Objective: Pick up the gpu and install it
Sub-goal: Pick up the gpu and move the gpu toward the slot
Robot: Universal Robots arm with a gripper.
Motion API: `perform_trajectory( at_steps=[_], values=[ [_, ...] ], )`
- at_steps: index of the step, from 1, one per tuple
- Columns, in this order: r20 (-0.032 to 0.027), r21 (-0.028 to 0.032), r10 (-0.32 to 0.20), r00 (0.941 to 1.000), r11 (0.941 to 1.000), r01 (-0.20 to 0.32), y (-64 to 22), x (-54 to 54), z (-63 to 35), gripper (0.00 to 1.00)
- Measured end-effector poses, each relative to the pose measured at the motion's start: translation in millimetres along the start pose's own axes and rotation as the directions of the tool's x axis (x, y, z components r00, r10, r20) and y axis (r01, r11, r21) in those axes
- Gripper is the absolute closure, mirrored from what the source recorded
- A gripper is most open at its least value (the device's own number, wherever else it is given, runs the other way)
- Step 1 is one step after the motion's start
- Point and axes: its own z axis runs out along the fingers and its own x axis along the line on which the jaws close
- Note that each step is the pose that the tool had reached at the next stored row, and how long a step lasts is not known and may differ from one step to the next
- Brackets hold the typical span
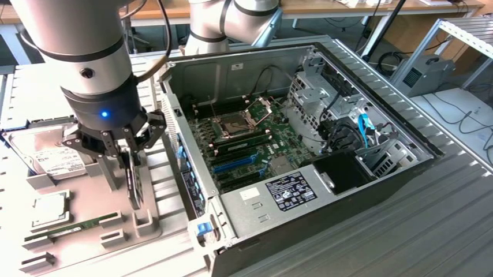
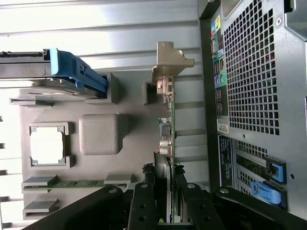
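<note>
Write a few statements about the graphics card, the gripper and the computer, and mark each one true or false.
1. The graphics card is plugged into the motherboard. False: it stands on edge in a holder on the tray beside the computer case.
2. The gripper is down at the graphics card. True.
3. The computer case is open, with the motherboard in sight. True.
4. The hard drive lies inside the case. False: it rests on the tray, outside the case.
5. A memory stick lies on the tray. True.
</note>
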Motion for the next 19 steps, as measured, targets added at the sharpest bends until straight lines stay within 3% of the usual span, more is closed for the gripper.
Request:
perform_trajectory(
  at_steps=[19],
  values=[
    [0.0, -0.0001, 0.0, 1.0, 1.0, 0.0, 1.0, -0.4, -16.3, 0.74]
  ],
)
